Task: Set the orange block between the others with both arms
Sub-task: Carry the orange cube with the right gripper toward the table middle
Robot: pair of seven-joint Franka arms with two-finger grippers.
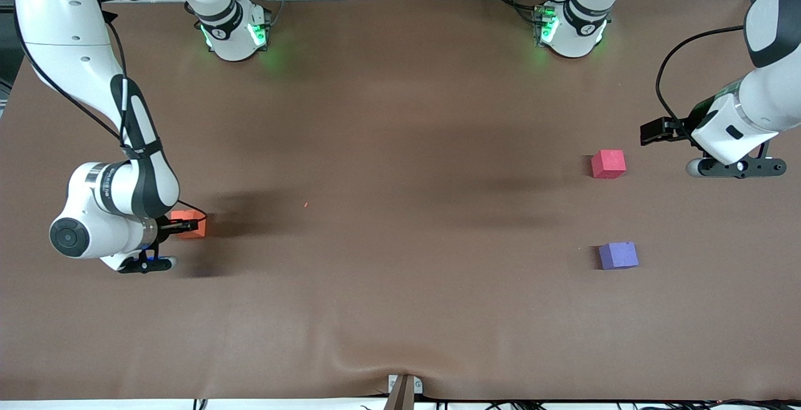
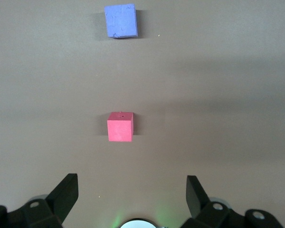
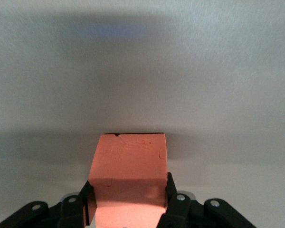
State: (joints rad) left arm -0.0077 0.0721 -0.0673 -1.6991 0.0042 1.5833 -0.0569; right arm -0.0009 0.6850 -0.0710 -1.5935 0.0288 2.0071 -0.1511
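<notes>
The orange block [image 1: 188, 223] rests on the brown table at the right arm's end, and my right gripper [image 1: 185, 226] is closing on it. In the right wrist view both black fingers are at the sides of the orange block [image 3: 129, 175]. A pinkish-red cube [image 1: 608, 163] and a purple cube [image 1: 618, 255] lie at the left arm's end, the purple one nearer the front camera. My left gripper [image 1: 654, 131] hovers open beside the pinkish-red cube, toward the table's end. The left wrist view shows the pinkish-red cube [image 2: 120, 127] and the purple cube [image 2: 120, 21] ahead of its spread fingers [image 2: 65, 193].
The brown table cover [image 1: 400, 210] stretches between the two cube groups. Both arm bases [image 1: 234, 33] [image 1: 569, 28] with green lights stand along the table edge farthest from the front camera. A small bracket [image 1: 403, 388] sits at the nearest edge.
</notes>
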